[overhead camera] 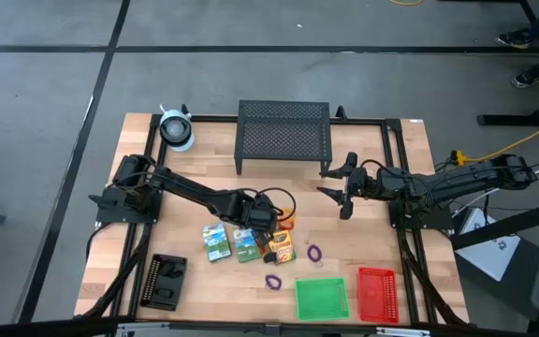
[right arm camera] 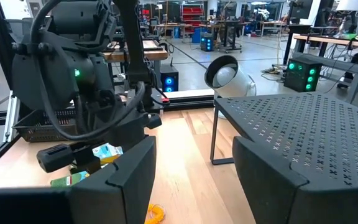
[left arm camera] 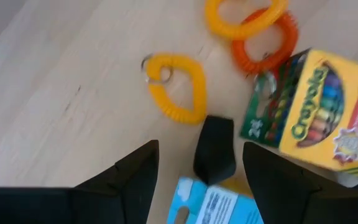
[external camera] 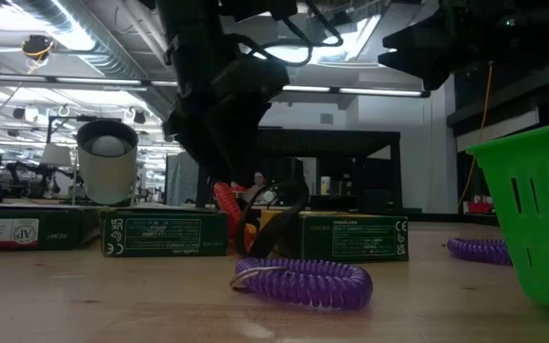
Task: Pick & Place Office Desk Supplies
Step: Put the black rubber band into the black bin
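From above, the left gripper point(overhead camera: 271, 217) hangs over the middle of the table, right by the crayon box point(overhead camera: 282, 245) and two green-white card boxes point(overhead camera: 230, 243). The right gripper point(overhead camera: 342, 190) waits beside the mesh stand point(overhead camera: 284, 134), fingers apart.

Low view: a purple loop point(external camera: 303, 281) lies up front, card boxes behind it, and a green tray point(external camera: 534, 214) sits at the edge.

Left wrist: fingers partly open, nothing held, with a small black bit point(left arm camera: 215, 149) between them (yellow and orange loops point(left arm camera: 253, 30) are just past it).

Right wrist: open fingers point(right arm camera: 129, 174) facing the stand.
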`<action>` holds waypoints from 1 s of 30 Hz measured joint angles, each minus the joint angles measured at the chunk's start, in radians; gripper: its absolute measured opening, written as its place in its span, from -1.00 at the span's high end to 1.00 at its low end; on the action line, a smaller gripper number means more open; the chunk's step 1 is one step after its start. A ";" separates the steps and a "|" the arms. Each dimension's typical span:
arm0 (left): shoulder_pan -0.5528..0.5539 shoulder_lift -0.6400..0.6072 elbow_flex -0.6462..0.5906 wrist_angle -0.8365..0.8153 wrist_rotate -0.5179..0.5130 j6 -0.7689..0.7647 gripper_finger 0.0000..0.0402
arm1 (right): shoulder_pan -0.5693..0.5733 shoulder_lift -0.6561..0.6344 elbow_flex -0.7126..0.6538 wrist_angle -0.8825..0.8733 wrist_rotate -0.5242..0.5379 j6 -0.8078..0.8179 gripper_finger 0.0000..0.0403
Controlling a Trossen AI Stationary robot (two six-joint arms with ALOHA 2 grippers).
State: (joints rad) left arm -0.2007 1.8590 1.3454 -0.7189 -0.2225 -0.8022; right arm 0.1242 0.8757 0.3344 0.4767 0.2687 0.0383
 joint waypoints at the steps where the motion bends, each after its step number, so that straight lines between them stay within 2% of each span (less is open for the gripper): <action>1: -0.001 0.009 0.000 -0.008 0.003 -0.006 -0.15 | 0.000 0.000 0.000 0.000 0.000 0.000 -0.07; 4: -0.001 0.043 -0.002 -0.028 0.022 -0.020 -0.15 | 0.000 0.000 0.000 0.000 0.000 0.003 -0.07; 10: -0.001 0.098 -0.002 0.039 0.069 -0.016 -0.15 | 0.000 0.000 0.000 -0.006 0.000 0.003 -0.07; 20: -0.001 0.106 -0.002 0.040 0.095 -0.007 -0.10 | 0.000 0.000 0.000 -0.008 0.003 0.003 -0.07; 24: -0.001 0.106 -0.002 0.042 0.085 0.035 0.11 | 0.000 0.000 0.000 -0.008 0.003 0.003 -0.07; 30: -0.001 0.106 -0.002 0.043 0.086 0.091 0.64 | 0.000 0.000 0.000 -0.007 0.003 0.003 -0.07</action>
State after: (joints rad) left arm -0.2018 1.9652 1.3437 -0.6755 -0.1368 -0.7109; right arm 0.1240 0.8761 0.3344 0.4692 0.2718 0.0418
